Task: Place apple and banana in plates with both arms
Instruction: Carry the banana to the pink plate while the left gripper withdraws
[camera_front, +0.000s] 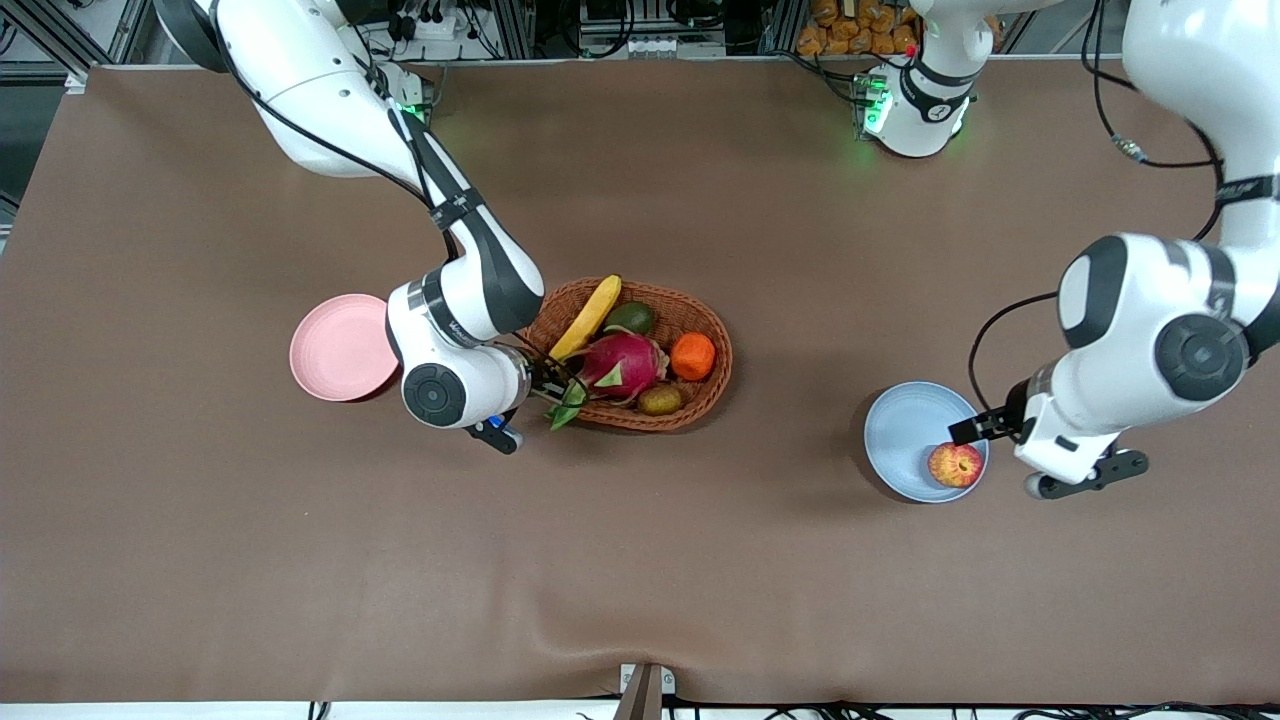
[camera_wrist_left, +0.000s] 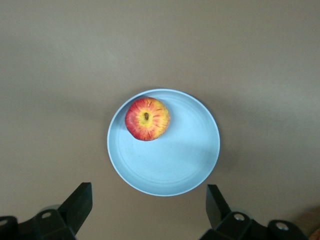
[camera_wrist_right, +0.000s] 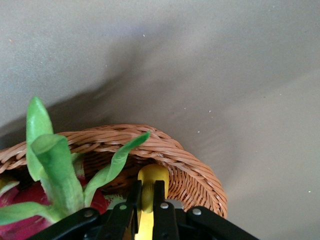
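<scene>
The apple (camera_front: 955, 465) (camera_wrist_left: 147, 118) lies in the light blue plate (camera_front: 905, 435) (camera_wrist_left: 170, 160), toward the left arm's end of the table. My left gripper (camera_front: 985, 430) (camera_wrist_left: 148, 192) hovers over that plate's edge, open and holding nothing. The banana (camera_front: 588, 317) (camera_wrist_right: 152, 174) lies in the wicker basket (camera_front: 712, 325) (camera_wrist_right: 195, 175). My right gripper (camera_front: 548, 378) (camera_wrist_right: 147, 186) reaches into the basket and is shut on the banana's near end. The pink plate (camera_front: 335, 345) sits bare beside the basket, toward the right arm's end.
The basket also holds a magenta dragon fruit (camera_front: 622, 362) (camera_wrist_right: 30, 200) with green leaves, an orange fruit (camera_front: 693, 357), a dark green fruit (camera_front: 630, 318) and a small brown one (camera_front: 660, 400). Brown cloth covers the table (camera_front: 700, 560).
</scene>
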